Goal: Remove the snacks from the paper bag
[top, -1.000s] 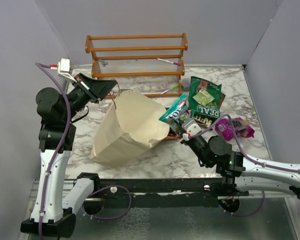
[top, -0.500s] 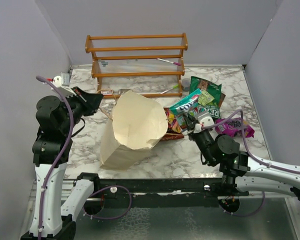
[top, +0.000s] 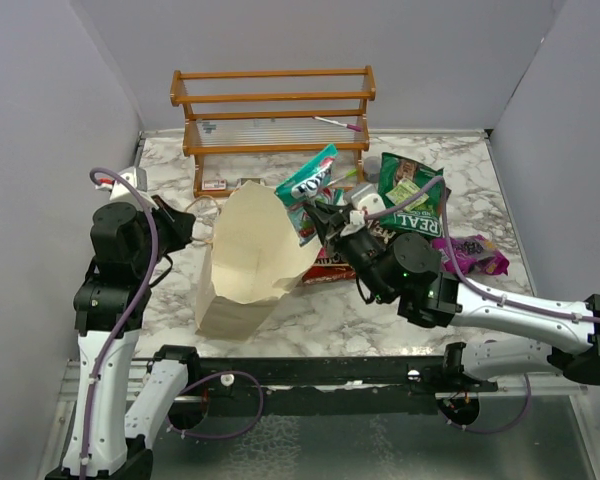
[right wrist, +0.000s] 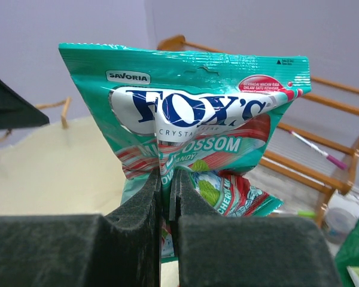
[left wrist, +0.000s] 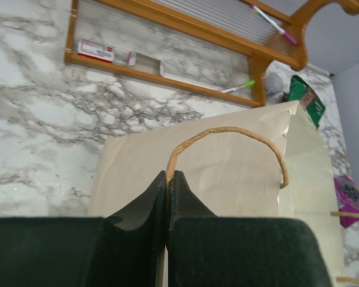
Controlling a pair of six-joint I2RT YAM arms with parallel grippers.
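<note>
The cream paper bag [top: 250, 255] stands on the marble table, its mouth facing the camera. My left gripper [top: 187, 225] is shut on its tan cord handle [left wrist: 227, 133], pinched at the fingertips [left wrist: 168, 174]. My right gripper [top: 322, 215] is shut on the lower edge of a teal Fox's packet [top: 308, 183] and holds it up beside the bag's far right rim; in the right wrist view the packet [right wrist: 191, 101] rises from my jaws [right wrist: 166, 174]. A red and teal packet [right wrist: 242, 194] shows just behind it; whether it is held I cannot tell.
A green REAL packet [top: 412, 195], a purple-magenta packet [top: 475, 252] and an orange-red packet [top: 325, 268] lie on the table to the right of the bag. A wooden rack [top: 275, 100] with pens stands at the back. Grey walls close both sides.
My right gripper has lifted the teal packet and carried it left and farther back, up beside the bag's rim. My left gripper has drawn nearer and lower, and the bag stands more upright.
</note>
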